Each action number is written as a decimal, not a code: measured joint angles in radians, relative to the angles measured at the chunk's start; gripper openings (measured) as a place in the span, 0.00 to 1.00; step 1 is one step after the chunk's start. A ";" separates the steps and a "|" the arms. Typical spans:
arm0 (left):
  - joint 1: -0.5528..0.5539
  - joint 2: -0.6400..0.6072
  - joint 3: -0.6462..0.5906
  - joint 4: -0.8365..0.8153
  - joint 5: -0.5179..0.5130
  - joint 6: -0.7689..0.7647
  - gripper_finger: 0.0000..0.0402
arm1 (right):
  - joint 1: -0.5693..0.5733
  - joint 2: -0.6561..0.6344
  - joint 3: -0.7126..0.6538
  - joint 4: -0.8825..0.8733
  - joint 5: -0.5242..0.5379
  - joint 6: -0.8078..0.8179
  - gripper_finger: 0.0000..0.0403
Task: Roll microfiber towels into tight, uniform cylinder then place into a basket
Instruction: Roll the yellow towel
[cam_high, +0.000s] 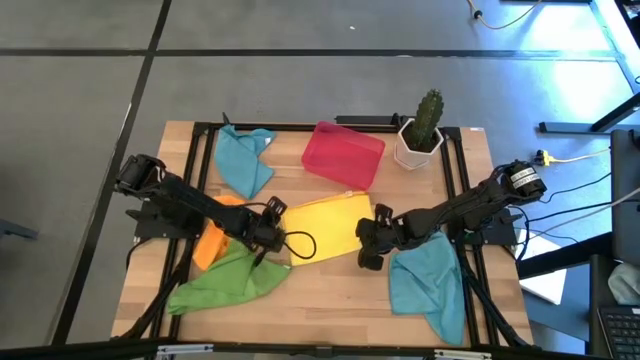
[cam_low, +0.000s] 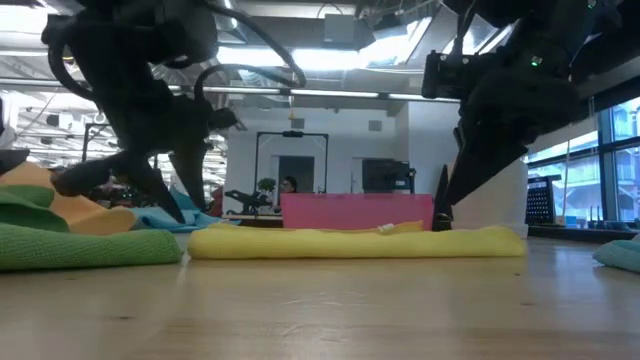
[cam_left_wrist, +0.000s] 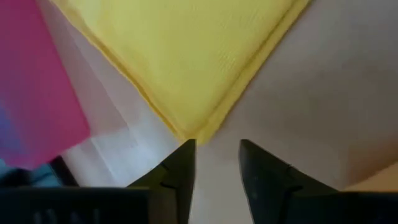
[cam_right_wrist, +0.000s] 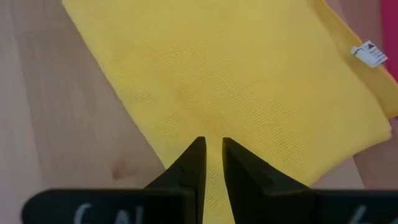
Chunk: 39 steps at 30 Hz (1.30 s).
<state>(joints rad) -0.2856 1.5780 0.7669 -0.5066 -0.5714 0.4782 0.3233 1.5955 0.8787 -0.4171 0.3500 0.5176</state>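
A yellow microfiber towel lies flat on the table's middle, folded into a broad rectangle. My left gripper hovers at its left end. In the left wrist view its fingers stand open just short of the towel's corner, with bare table between them. My right gripper hangs over the towel's right end, fingers pointing down and only a narrow gap apart, with yellow cloth seen between them. The red basket stands behind the towel.
A teal towel lies at the far left, an orange one and a green one at the near left, and another teal one at the near right. A white pot with a cactus stands beside the basket.
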 joint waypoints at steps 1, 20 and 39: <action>0.002 0.000 -0.006 0.015 -0.010 0.027 0.28 | 0.000 0.000 0.000 0.004 0.000 -0.001 0.14; 0.040 0.000 -0.017 0.129 -0.036 0.055 0.28 | 0.000 0.000 0.000 0.040 0.000 -0.054 0.14; 0.059 0.000 -0.050 0.127 -0.037 0.107 0.45 | 0.000 0.000 -0.001 0.059 0.000 -0.059 0.14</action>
<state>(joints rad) -0.2268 1.5784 0.7173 -0.3792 -0.6086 0.5848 0.3233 1.5955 0.8780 -0.3583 0.3496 0.4587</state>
